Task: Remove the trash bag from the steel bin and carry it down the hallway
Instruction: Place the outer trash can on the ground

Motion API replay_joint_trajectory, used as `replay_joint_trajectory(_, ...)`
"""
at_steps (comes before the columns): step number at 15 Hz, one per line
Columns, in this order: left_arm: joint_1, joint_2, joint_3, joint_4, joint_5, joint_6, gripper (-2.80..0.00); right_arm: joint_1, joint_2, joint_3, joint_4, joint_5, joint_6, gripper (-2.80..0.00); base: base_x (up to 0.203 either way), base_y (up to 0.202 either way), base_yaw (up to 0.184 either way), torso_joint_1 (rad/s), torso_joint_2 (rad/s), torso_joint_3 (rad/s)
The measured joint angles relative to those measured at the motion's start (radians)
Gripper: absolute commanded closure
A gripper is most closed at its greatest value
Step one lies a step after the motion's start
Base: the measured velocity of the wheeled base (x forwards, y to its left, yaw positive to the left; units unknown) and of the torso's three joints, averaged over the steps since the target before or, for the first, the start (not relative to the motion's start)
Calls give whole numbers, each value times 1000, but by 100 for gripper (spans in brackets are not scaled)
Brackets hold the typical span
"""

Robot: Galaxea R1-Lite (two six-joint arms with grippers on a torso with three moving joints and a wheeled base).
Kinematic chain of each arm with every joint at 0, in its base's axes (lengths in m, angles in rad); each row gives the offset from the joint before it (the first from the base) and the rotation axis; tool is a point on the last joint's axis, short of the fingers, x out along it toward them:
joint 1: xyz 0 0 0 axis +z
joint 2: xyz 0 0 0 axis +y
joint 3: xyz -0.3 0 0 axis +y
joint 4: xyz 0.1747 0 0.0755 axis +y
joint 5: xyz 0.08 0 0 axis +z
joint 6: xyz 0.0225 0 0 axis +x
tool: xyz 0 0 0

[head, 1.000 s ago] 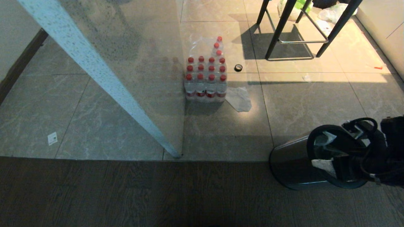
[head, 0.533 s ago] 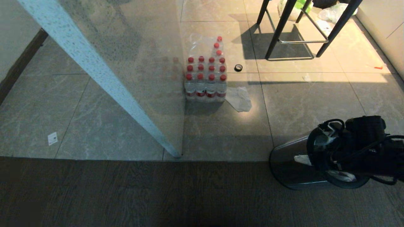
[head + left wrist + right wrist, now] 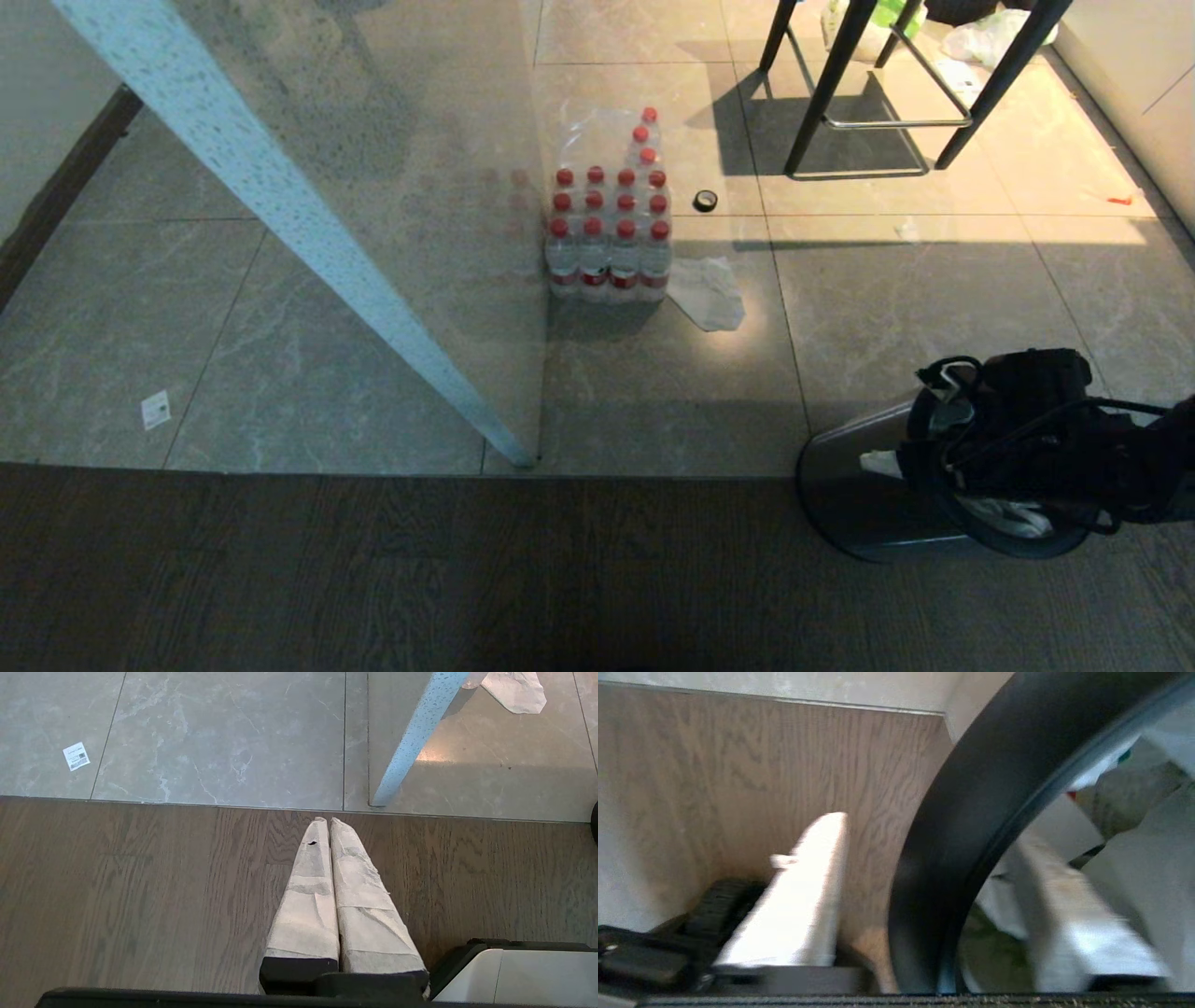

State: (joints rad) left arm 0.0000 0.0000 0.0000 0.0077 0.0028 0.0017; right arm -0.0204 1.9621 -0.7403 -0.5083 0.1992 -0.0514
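At the left, the left gripper point(image 3: 329, 823) is parked over the dark wood-look floor point(image 3: 373, 579), its taped fingers pressed together on nothing. Further right, a wrapped pack of red-capped bottles point(image 3: 609, 224) stands on the tiled floor point(image 3: 233, 308), far from the work.

At the near right, the steel bin point(image 3: 864, 499) is seen where wood meets tile. The trash bag point(image 3: 878, 463) is still lodged inside it, with whitish film and trash lying below the bare black rim point(image 3: 943, 858). The right gripper point(image 3: 929, 896) is spread across that rim, one finger point(image 3: 803, 905) outside and the other inside against the bag; nothing is clamped yet.

The bag is judged thin, soft, slippery and easily torn. It is best taken at gathered film or a loop handle near the rim and lifted straight up, since a light bin may be dragged along.
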Motion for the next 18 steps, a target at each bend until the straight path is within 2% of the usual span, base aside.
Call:
replay_joint_trajectory(7, 0, 0, 0, 0, 0, 0, 0, -116, 2, -3, 30, 2, -165, 0, 0, 0, 0, 0, 0, 0)
replay_joint_trajectory(9, 0, 0, 0, 0, 0, 0, 0, -170, -11, -7, 73, 15, -229, 0, 0, 0, 0, 0, 0, 0)
replay_joint_trajectory(12, 0, 0, 0, 0, 0, 0, 0, -223, -48, -47, 140, 26, -267, 0, 0, 0, 0, 0, 0, 0)
replay_joint_trajectory(14, 0, 0, 0, 0, 0, 0, 0, -270, -86, -70, 189, 42, -324, 0, 0, 0, 0, 0, 0, 0)
replay_joint_trajectory(18, 0, 0, 0, 0, 0, 0, 0, -292, -233, -84, 316, 54, -381, 0, 0, 0, 0, 0, 0, 0)
